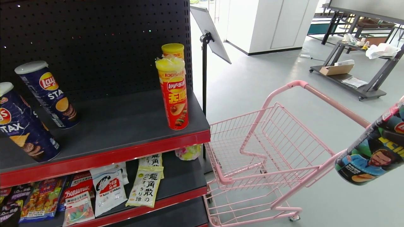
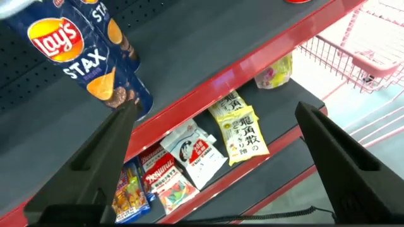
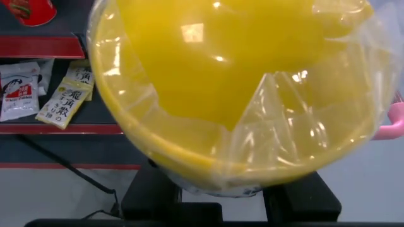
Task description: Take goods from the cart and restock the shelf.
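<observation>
Now: right gripper holds a can by the cart

Its fingers are clamped on the tilted, yellow-lidded can, just beside the pink cart's handle and well apart from the shelf. The left gripper hangs before the shelf's red edge, fingers spread wide, holding nothing. 2 blue cans and 2 red cans stand on the shelf.

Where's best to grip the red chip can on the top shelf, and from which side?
Likely the mid-body of the red chip can, from the open aisle side, fingers either side. It stands upright near the front edge of the shelf; another can stands behind, and loose film covers the red one's lid.
</observation>
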Controlling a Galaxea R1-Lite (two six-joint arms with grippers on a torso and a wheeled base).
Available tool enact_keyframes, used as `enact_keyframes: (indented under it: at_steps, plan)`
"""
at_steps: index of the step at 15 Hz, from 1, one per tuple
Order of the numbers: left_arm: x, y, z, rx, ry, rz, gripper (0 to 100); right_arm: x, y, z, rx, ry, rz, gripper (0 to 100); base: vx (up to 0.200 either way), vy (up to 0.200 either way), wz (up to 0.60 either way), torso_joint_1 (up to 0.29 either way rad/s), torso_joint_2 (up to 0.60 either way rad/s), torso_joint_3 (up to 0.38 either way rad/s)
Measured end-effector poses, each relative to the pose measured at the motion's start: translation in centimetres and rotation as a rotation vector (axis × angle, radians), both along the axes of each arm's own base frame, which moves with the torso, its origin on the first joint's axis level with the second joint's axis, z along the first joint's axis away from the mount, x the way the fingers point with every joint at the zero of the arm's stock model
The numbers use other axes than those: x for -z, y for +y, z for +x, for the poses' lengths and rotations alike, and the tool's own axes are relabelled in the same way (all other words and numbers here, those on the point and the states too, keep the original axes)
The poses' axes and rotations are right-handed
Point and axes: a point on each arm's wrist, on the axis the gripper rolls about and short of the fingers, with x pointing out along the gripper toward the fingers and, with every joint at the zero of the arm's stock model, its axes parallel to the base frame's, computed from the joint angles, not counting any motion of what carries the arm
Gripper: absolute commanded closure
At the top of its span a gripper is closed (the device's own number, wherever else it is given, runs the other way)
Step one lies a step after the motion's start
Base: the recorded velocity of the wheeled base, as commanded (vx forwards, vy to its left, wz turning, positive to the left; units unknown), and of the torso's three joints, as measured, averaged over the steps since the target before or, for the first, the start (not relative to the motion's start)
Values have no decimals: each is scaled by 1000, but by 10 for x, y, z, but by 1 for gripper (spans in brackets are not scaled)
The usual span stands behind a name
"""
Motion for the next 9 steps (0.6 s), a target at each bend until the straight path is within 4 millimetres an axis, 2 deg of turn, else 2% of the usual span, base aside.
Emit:
enact_keyframes:
  at_steps: [2, 4, 9]
  plan:
    - [2, 0, -1, 0, -1, 0, 0, 2, 1, 0, -9, 6, -3, 100, 0, 0, 0, 139, -320, -178]
    - [4, 1, -2, 0, 0, 0, 0, 4, 3, -1, -37, 13, -7, 100, 0, 0, 0, 16, -38, -21]
    - [8, 1, -4, 0, -5, -1, 0, 22, 8, -6, -98, 43, -52, 100, 0, 0, 600, 8, -9, 0]
